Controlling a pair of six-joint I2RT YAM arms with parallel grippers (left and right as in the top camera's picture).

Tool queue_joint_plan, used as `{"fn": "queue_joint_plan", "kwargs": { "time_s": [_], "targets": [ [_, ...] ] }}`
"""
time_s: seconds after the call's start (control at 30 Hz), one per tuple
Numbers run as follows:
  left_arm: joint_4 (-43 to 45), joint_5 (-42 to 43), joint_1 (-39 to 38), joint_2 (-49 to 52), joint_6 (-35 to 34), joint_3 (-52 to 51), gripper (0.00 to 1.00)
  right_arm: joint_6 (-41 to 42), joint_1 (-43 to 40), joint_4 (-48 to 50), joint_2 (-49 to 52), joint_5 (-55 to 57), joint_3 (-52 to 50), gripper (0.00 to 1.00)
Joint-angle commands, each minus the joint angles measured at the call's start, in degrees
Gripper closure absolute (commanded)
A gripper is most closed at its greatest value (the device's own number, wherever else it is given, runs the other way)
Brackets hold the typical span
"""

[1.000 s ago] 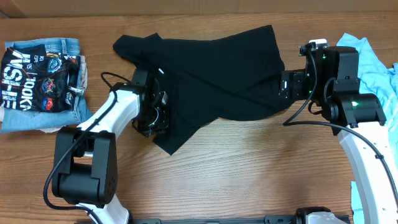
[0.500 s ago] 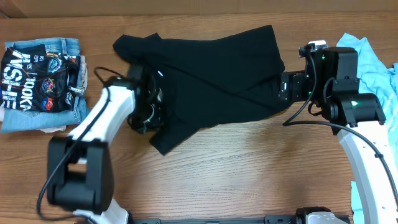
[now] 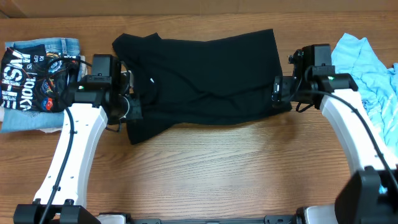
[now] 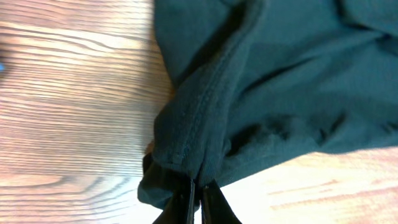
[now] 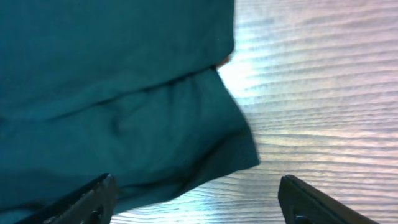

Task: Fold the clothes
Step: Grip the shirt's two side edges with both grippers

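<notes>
A graphic black garment (image 3: 34, 78) tops folded denim (image 3: 59, 46) (far left), while pale blue cloth (image 3: 370, 65), perhaps clothing, lies right.

We are viewing a wooden table (image 3: 249, 168) with a warm brown finish, its grain running left to right across the whole overhead view. Taking this table as the reference, a tan strip (image 3: 205, 5) is running along its far edge. At the table's left end, a folded pile (image 3: 40, 81) of denim and printed black fabric is lying flat. At its right end, a crumpled light blue cloth (image 3: 367, 65) is resting. Light is reflecting off the tabletop in the wrist views, producing pale glare bands along the grain. We cannot make out any walls, windows or floor.
</notes>
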Motion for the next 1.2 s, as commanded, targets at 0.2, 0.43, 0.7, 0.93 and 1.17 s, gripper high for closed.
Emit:
{"fn": "queue_joint_plan", "kwargs": {
  "time_s": [0.2, 0.43, 0.7, 0.93, 1.17],
  "targets": [
    [1.75, -3.78, 0.61, -0.39, -2.29, 0.68, 0.96, 2.78, -0.37, -0.7, 10.91, -0.74, 1.07, 0.32],
    [1.51, -3.78, 0.61, -0.39, -2.25, 0.68, 0.96, 2.78, -0.37, -1.6, 13.29, 0.37, 0.46, 0.3],
    [1.2, -3.76, 0.61, -0.39, -2.25, 0.68, 0.96, 2.75, -0.37, 3.54, 13.77, 0.33, -4.83, 0.28],
    [0.35, -3.8, 0.61, -0.39, -2.23, 0.68, 0.96, 2.75, -0.37, 4.55, 13.77, 0.33, -5.75, 0.49],
    [0.42, -3.78, 0.61, -0.39, -2.25, 0.68, 0.96, 2.75, -0.37, 3.93, 13.73, 0.02, -5.64, 0.96]
  ]
}}
